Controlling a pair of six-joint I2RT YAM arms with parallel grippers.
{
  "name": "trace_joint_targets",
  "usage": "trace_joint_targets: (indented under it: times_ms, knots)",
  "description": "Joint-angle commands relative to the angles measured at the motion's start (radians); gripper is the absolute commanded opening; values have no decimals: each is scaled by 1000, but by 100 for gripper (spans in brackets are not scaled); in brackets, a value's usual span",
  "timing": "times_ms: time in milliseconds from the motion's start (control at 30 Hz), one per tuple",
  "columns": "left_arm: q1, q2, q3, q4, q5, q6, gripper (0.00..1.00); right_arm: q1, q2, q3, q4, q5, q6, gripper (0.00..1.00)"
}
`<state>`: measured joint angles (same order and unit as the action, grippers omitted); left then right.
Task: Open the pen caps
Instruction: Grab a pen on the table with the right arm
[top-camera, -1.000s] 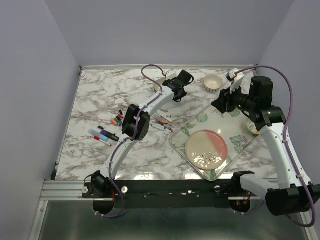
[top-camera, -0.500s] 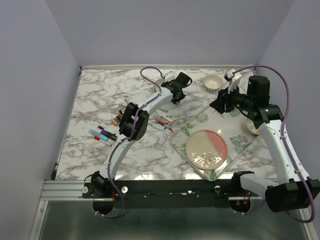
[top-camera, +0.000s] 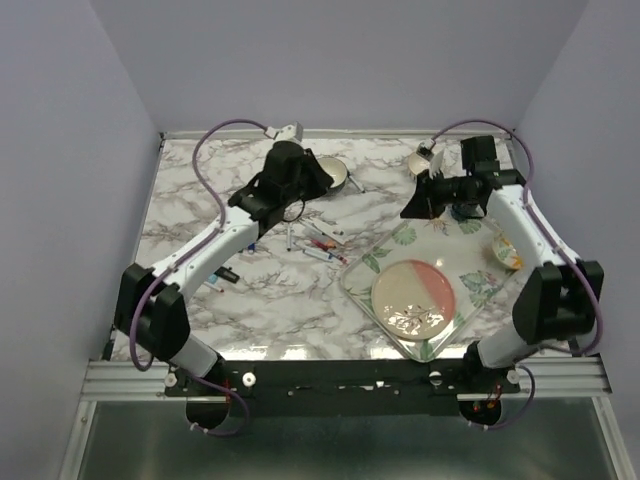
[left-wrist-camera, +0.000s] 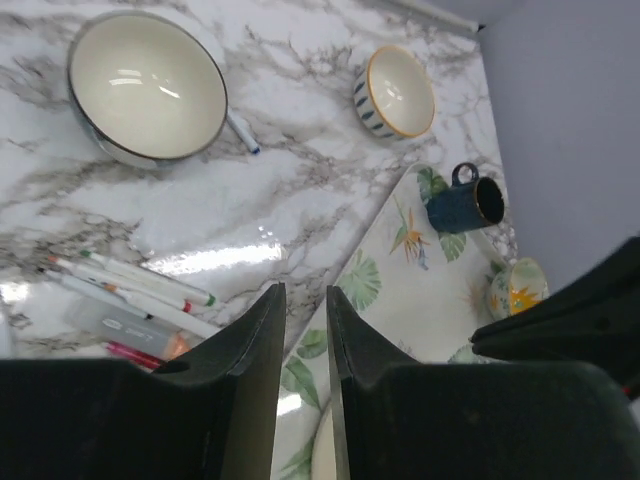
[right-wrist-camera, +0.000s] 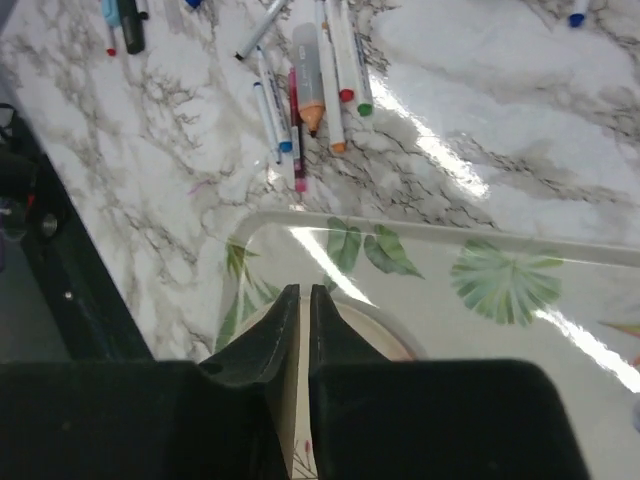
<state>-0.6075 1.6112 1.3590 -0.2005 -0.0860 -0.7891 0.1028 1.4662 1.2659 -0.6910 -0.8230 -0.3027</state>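
Two arms: both stretched over the far half of the tabletop (top-camera: 200, 205), the left near the middle, the right over the far corner of the tray (top-camera: 398, 240).
Left jaws: a narrow gap with nothing between them, hanging above the tabletop near the bowl.
Right jaws: barely a slit, nothing held, with the tray rim and plate (top-camera: 413, 297) below.
Pen caps (right-wrist-camera: 346, 96): red, green, orange and blue ends on white pens (right-wrist-camera: 330, 60), lying in a loose bunch on the tabletop just off the tray's left rim, apart from both jaws.
More pens (top-camera: 215, 272): further left, partly hidden by the left arm.
Bowl (left-wrist-camera: 145, 85): far middle, a blue-tipped pen (left-wrist-camera: 240, 130) just beside it.
Tray load: plate, mug (left-wrist-camera: 462, 205), patterned cup (left-wrist-camera: 517, 288).
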Motion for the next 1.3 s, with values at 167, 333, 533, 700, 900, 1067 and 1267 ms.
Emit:
trace_joint_targets:
  times_ms: [167,333,533,700,900,1067,1267]
  knots:
    - [170,-529,-363,-118,-44,449,31,29,564,629,-252,33,168,1]
    - [176,-824,-538,-149,-246,573,36,72,718,803,-132,234,425,1]
    - [181,-978,-638,-103,-299,625,39,84,959,1131,-185,383,500,1]
    - [190,-952,-635,-102,-273,626,39,126,1034,1211,-162,491,472,0]
    - [195,-948,-635,-100,-268,626,40,256,970,1085,-78,938,-75,1]
    - [201,-947,-635,-100,-264,625,40,287,939,940,137,1076,-465,1]
    - [204,-947,-637,-100,-267,625,40,287,997,997,108,983,-665,1]
